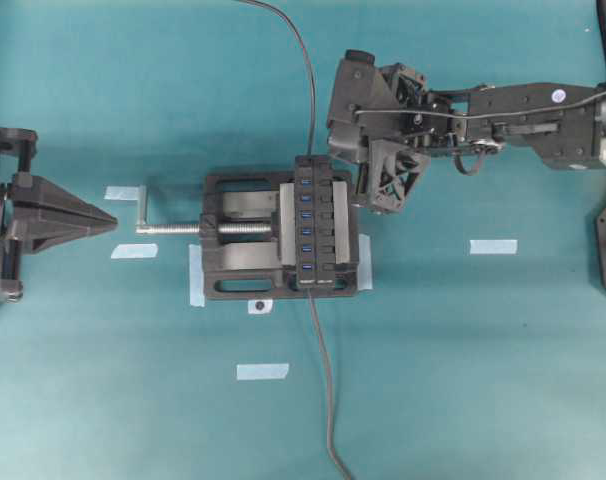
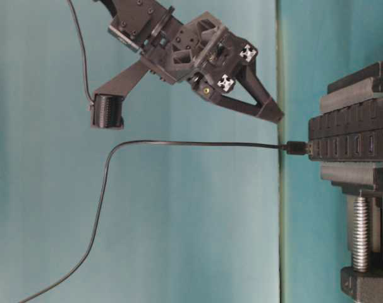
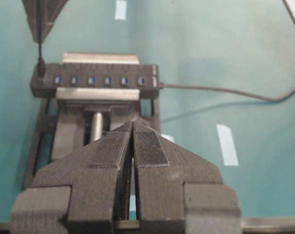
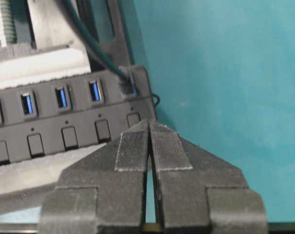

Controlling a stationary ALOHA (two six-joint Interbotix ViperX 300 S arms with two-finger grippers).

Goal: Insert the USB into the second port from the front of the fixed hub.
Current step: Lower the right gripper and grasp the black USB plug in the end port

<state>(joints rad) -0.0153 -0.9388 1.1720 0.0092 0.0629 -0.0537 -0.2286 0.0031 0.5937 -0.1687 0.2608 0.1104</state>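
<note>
The right end effector (image 4: 150, 125), pinched shut and empty just beside the fixed hub (image 1: 323, 225), should spread first, then take the USB (image 2: 297, 147) squarely by its plug, low in the frame.

Hub (image 1: 319, 222) sits clamped in vise (image 1: 241, 236), mid-table. USB (image 2: 297, 148) plugged into hub's far-end port. R gripper (image 1: 383, 182) just right of hub's far end; L gripper (image 1: 78, 213) well left.

Open table (image 1: 463, 380) surrounds the vise (image 1: 233, 240); its screw (image 1: 178, 228) juts leftward.
</note>
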